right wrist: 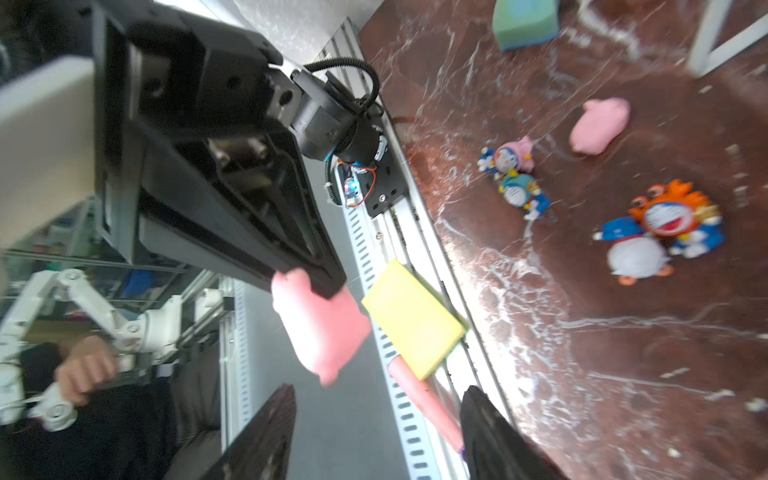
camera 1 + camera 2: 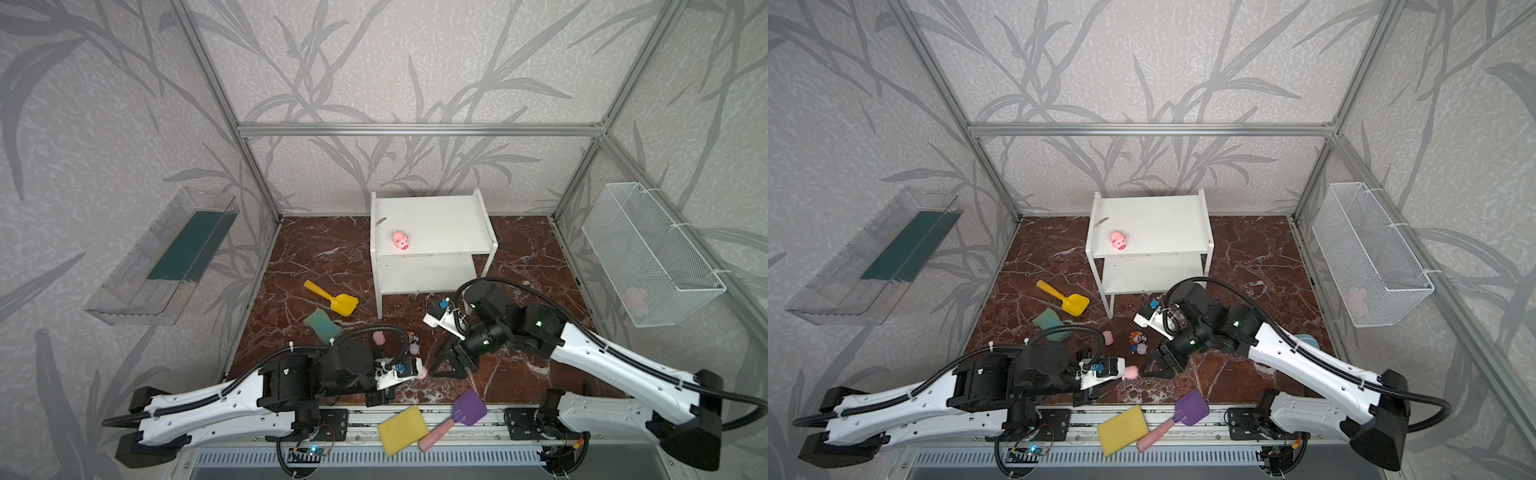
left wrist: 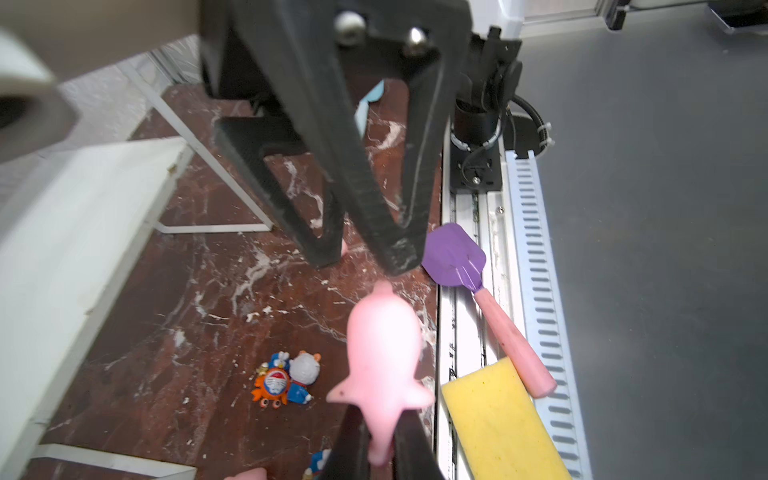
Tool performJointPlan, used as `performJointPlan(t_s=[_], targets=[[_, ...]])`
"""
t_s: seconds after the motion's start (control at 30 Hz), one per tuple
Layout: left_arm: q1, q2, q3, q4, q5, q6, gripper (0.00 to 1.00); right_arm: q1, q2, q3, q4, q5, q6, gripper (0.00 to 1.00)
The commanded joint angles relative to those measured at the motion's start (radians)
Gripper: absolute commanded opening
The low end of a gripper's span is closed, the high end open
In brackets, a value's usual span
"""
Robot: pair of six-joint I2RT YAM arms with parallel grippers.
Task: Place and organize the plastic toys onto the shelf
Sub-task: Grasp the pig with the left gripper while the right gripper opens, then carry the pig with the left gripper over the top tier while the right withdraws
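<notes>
My left gripper (image 3: 380, 419) is shut on a pink pig (image 3: 382, 353), held above the front of the table and seen in both top views (image 2: 423, 374) (image 2: 1131, 372). My right gripper (image 1: 378, 390) is open right in front of that pig (image 1: 320, 324), fingertips spread either side of its far end (image 3: 361, 259). A second pig (image 2: 401, 240) stands on the top board of the white shelf (image 2: 440, 216). A third pig (image 2: 378, 338) lies on the marble floor. Several small cartoon figurines (image 2: 1138, 343) (image 1: 665, 228) cluster beside it.
A yellow shovel (image 2: 332, 299) and a green sponge (image 2: 322, 326) lie left of the shelf. A yellow sponge (image 2: 402, 430) and a purple shovel (image 2: 457, 415) rest on the front rail. A wire basket (image 2: 652, 253) hangs on the right wall, a clear tray (image 2: 162, 257) on the left.
</notes>
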Motion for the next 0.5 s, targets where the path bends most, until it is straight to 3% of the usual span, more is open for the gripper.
performJointPlan(t_s=[0.0,0.23,0.47], targets=[[-0.002,0.065,0.142,-0.077,-0.099,-0.053,0.01,-0.007,-0.133,0.009,-0.083,0.2,-0.049,0.75],[-0.002,0.316,0.472,-0.106,-0.296,-0.162,0.0,-0.007,-0.364,-0.014,-0.145,0.507,-0.099,0.86],[-0.002,0.514,0.693,-0.003,-0.606,-0.253,0.0,-0.006,-0.504,-0.074,-0.129,0.559,-0.096,0.87]])
